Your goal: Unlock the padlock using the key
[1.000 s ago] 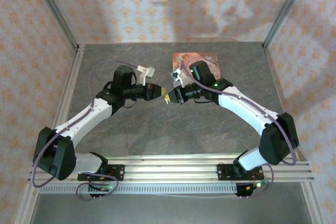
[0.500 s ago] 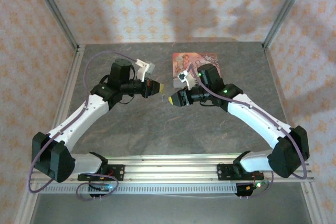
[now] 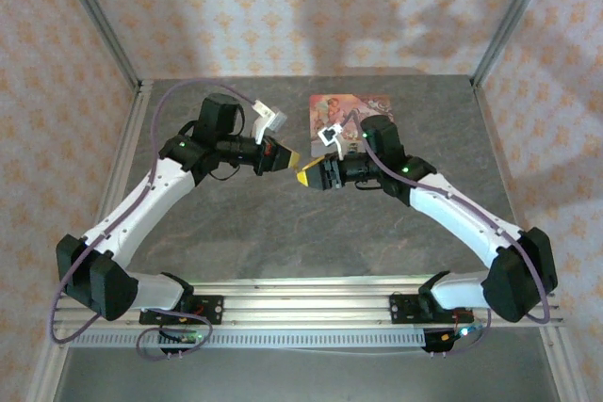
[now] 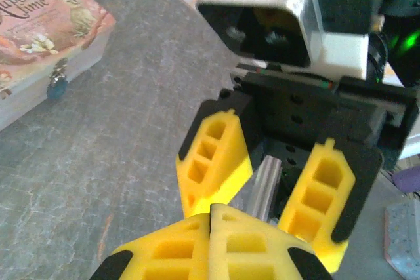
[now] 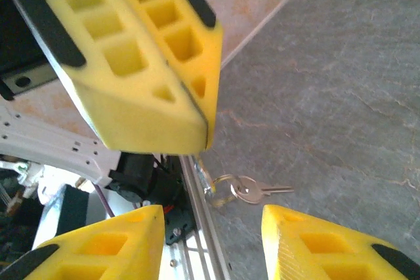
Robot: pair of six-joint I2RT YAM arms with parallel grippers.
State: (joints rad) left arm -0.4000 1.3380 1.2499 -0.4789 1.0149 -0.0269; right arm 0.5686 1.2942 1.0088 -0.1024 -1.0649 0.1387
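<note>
Seemingly we are mid-handover: the left gripper (image 5: 200,137), tips clamped together, dangles the key (image 5: 257,191) by its ring (image 5: 220,190) before the right gripper (image 5: 211,227), whose 2 spread fingers (image 5: 308,240) must close on it next, while the padlock (image 4: 58,88) hangs on the pink box (image 4: 39,37).

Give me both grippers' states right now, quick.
Left gripper: closed, with the key hanging from its fingertips.
Right gripper: open, holding nothing.
</note>
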